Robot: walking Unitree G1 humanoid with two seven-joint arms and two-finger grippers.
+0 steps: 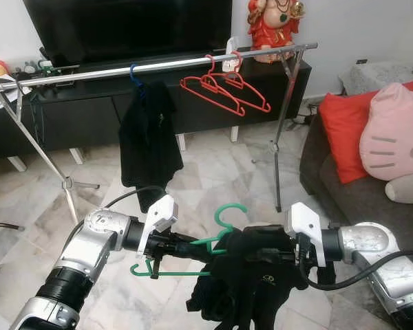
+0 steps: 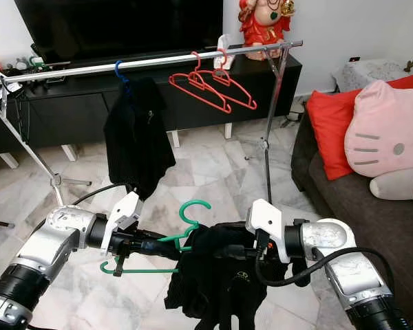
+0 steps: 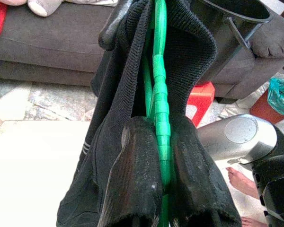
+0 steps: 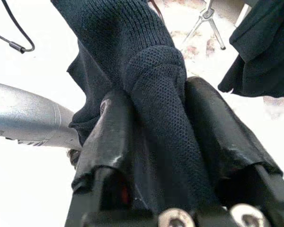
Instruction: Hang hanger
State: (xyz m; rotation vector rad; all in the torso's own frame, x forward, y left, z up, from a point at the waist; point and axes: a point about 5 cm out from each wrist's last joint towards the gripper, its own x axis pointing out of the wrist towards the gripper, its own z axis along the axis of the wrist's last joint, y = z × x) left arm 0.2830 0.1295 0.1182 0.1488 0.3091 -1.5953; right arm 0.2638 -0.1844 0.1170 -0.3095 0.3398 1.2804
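Left claw (image 3: pixel 158 156) pinches the green hanger (image 1: pixel 224 230), right claw (image 4: pixel 173 142) clamps the black garment (image 1: pixel 244 285) draped on it

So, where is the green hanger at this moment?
The green hanger is low in front of the robot, between the left gripper and the right gripper, under the black garment, below the rail.

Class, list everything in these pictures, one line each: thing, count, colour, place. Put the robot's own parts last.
Clothes rail: one, silver, before the TV cabinet.
Red hangers: several, on the rail.
Hung garment: one, black, on a blue hanger.
Green hanger: one, between both grippers.
Held garment: one, black, draped on the green hanger.
TV: one, black.
Sofa: one, grey, on the right.
Cushions: red and pink.
Left gripper: shut on the green hanger.
Right gripper: shut on the held garment.
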